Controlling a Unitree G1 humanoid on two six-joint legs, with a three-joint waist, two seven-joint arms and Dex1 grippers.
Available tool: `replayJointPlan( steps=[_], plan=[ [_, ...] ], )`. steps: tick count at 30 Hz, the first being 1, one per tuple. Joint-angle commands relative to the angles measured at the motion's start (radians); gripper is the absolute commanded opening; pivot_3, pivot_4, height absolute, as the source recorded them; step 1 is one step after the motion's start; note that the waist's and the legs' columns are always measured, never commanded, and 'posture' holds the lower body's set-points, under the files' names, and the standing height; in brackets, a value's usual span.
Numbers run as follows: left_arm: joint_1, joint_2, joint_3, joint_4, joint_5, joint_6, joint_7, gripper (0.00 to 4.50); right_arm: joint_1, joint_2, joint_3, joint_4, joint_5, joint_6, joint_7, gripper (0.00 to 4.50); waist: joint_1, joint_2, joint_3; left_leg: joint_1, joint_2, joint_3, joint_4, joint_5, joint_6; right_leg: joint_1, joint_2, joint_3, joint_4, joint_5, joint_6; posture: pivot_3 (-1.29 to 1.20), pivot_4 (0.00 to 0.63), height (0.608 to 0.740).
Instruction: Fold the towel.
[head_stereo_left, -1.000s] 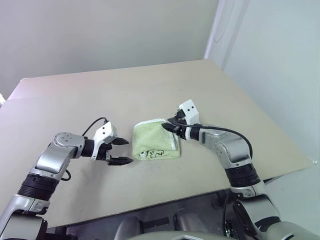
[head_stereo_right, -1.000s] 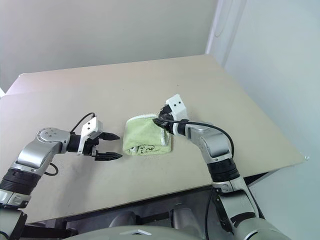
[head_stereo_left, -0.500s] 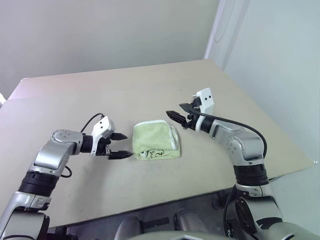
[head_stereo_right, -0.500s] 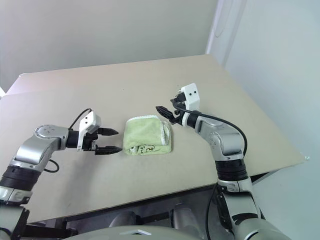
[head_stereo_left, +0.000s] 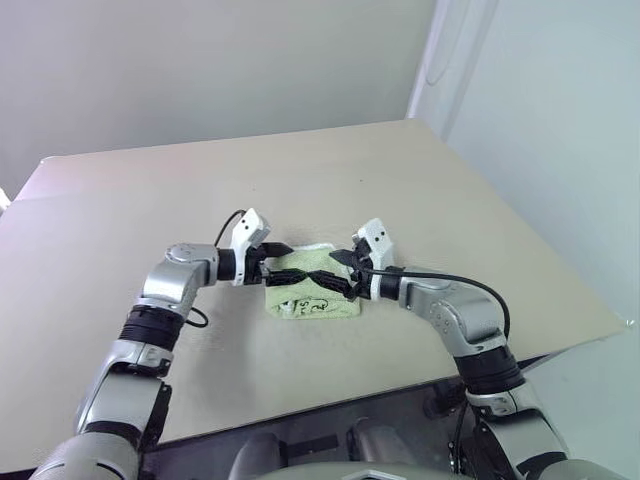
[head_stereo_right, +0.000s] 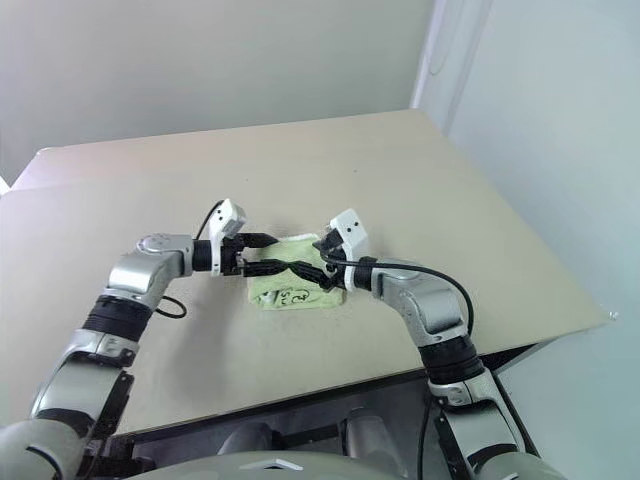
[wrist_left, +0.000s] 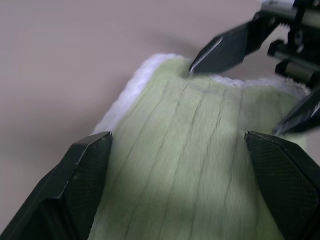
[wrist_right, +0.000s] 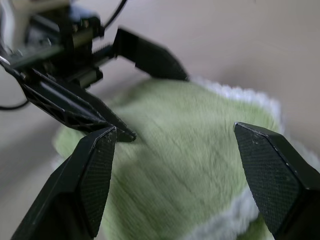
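The towel (head_stereo_left: 312, 297) lies folded into a small light yellow-green pad on the table, with dark marks (head_stereo_left: 311, 307) on its cloth at the near edge. My left gripper (head_stereo_left: 300, 266) reaches in from the left and stands open over the towel's top, holding nothing. My right gripper (head_stereo_left: 340, 275) comes in from the right, also open, over the towel's right part. The two grippers face each other, fingertips close together. In the left wrist view the towel (wrist_left: 200, 165) spreads between my own fingers (wrist_left: 85, 175), with the right gripper's fingers (wrist_left: 225, 47) just beyond.
The beige table (head_stereo_left: 400, 170) stretches far behind and to both sides of the towel. Its front edge runs close below the towel and its right edge slants toward the corner near the white wall. A black cable loops off each wrist.
My left gripper has moved right, from beside the towel to over it. My right gripper let go of the towel's right edge, lifted away open, then came back down over the towel.
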Motion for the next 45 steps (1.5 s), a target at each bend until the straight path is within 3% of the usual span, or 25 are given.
replayJointPlan(
  steps=[1, 5, 13, 21, 26, 29, 34, 37, 40, 45],
  plan=[
    [0.024, 0.007, -0.051, -0.05, 0.037, -0.008, -0.034, 4.5, 0.027, -0.033, 0.082, 0.027, -0.093, -0.061, -0.004, 3.89, 0.001, 0.0, 0.0, 0.0, 0.0, 0.0, -0.001, 0.0, 0.0, -0.001, 0.0, 0.0, 0.0, 0.0, 0.0, 0.0, 0.0, 0.74],
    [0.079, 0.022, -0.097, -0.069, 0.079, -0.04, -0.058, 4.5, 0.074, -0.069, 0.151, 0.032, -0.162, -0.082, -0.003, 3.89, 0.003, -0.001, -0.003, 0.0, 0.0, 0.0, -0.001, 0.0, 0.0, 0.0, 0.0, 0.0, 0.0, 0.0, 0.0, 0.0, 0.0, 0.74],
    [0.094, -0.009, -0.093, -0.029, 0.108, -0.092, -0.024, 4.5, 0.077, -0.077, 0.149, 0.035, -0.199, -0.101, 0.002, 3.89, 0.004, -0.003, -0.011, 0.006, 0.0, 0.0, 0.001, 0.0, 0.0, 0.008, 0.0, 0.0, -0.002, -0.005, 0.0, 0.0, 0.0, 0.74],
    [0.035, -0.036, 0.025, -0.084, 0.01, -0.031, -0.001, 4.5, 0.053, -0.044, 0.02, -0.007, -0.086, -0.111, 0.034, 3.89, 0.004, -0.003, -0.011, 0.004, -0.001, -0.002, 0.003, 0.0, 0.0, 0.007, 0.0, 0.0, -0.002, -0.004, 0.001, 0.0, 0.0, 0.74],
    [0.057, 0.018, 0.078, -0.218, -0.095, 0.062, -0.078, 4.5, 0.053, -0.031, -0.047, -0.011, -0.014, -0.096, 0.057, 3.89, 0.002, -0.003, -0.011, 0.002, 0.0, -0.002, 0.001, 0.0, 0.0, 0.005, 0.0, 0.0, -0.002, -0.002, 0.002, 0.0, 0.0, 0.74],
    [0.081, 0.07, 0.091, -0.279, -0.116, 0.108, -0.088, 4.5, 0.05, -0.038, -0.064, -0.019, 0.002, -0.097, 0.066, 4.47, 0.001, -0.002, -0.011, 0.002, 0.0, -0.002, 0.0, 0.0, 0.0, 0.004, 0.0, 0.0, -0.002, -0.002, 0.002, 0.0, 0.0, 0.74],
    [0.147, 0.189, 0.144, -0.37, -0.153, 0.143, -0.103, 4.5, 0.039, -0.06, -0.089, -0.1, 0.043, -0.089, 0.092, 4.47, 0.002, -0.002, -0.01, 0.001, 0.0, -0.002, 0.0, 0.0, 0.0, 0.003, 0.0, 0.0, -0.002, -0.002, 0.003, 0.0, 0.0, 0.74],
    [0.225, 0.263, 0.181, -0.428, -0.157, 0.113, -0.115, 4.5, 0.032, -0.102, -0.055, -0.173, 0.04, -0.088, 0.13, 4.47, 0.002, -0.001, -0.01, 0.001, 0.0, -0.002, -0.001, 0.0, 0.0, 0.002, 0.0, 0.0, -0.002, -0.004, 0.002, 0.0, 0.0, 0.74],
    [0.31, 0.313, 0.206, -0.467, -0.134, 0.038, -0.112, 4.5, 0.047, -0.188, 0.06, -0.246, -0.03, -0.144, 0.21, 4.47, 0.004, -0.001, -0.01, 0.001, 0.0, -0.002, -0.001, 0.0, 0.0, 0.002, 0.0, 0.0, -0.002, -0.005, 0.001, 0.0, 0.0, 0.74],
    [0.362, 0.33, 0.204, -0.489, -0.139, 0.028, -0.084, 4.5, 0.033, -0.255, 0.211, -0.235, -0.14, -0.239, 0.287, 4.47, 0.005, -0.002, -0.009, 0.001, 0.0, -0.001, 0.0, 0.0, 0.0, 0.002, 0.0, 0.0, -0.003, -0.005, 0.0, 0.0, 0.0, 0.74]
  ],
)
